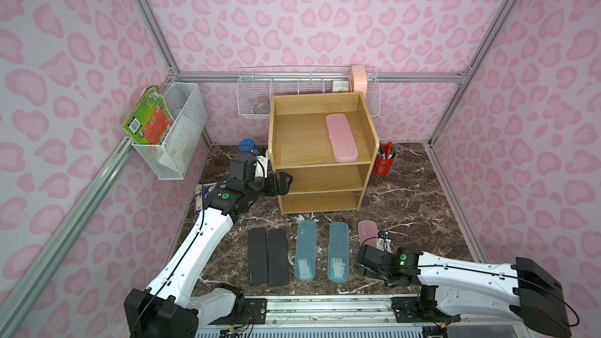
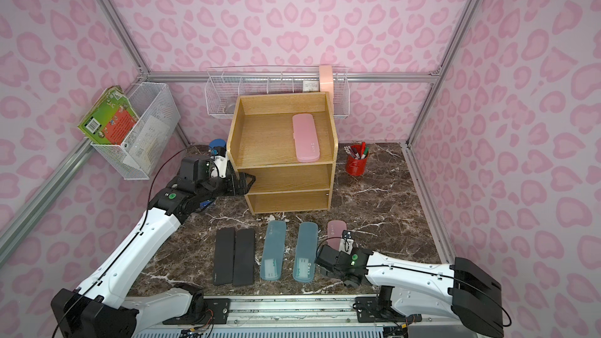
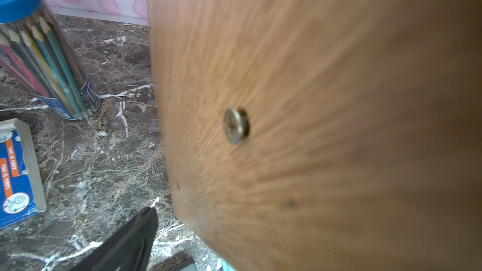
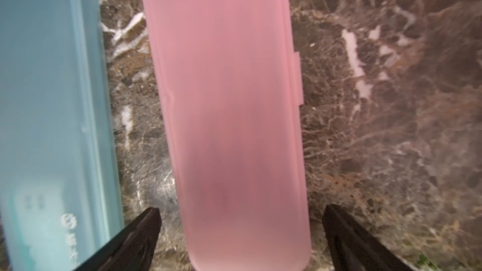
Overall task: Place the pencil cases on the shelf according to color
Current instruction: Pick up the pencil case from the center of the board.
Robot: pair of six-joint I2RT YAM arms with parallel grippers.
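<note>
One pink pencil case [image 1: 341, 138] lies on the top tier of the wooden shelf [image 1: 325, 190]. On the table in front lie two black cases [image 1: 257, 256] [image 1: 278, 256], two teal cases [image 1: 305, 250] [image 1: 338, 251] and a second pink case [image 1: 367, 230]. My right gripper [image 4: 241, 212] is open just above that pink case's near end, one finger on each side and neither touching it. My left gripper [image 1: 282, 183] is open at the shelf's left wall. One of its fingers [image 3: 135, 238] stands outside the wall, clear of it. The wall hides the other.
A clear pencil tube with a blue lid [image 3: 39, 61] and a blue book [image 3: 15, 173] sit left of the shelf. A red pen cup [image 1: 383, 160] stands at its right. White wire baskets hang on the left wall [image 1: 169, 131] and the back wall [image 1: 309, 92].
</note>
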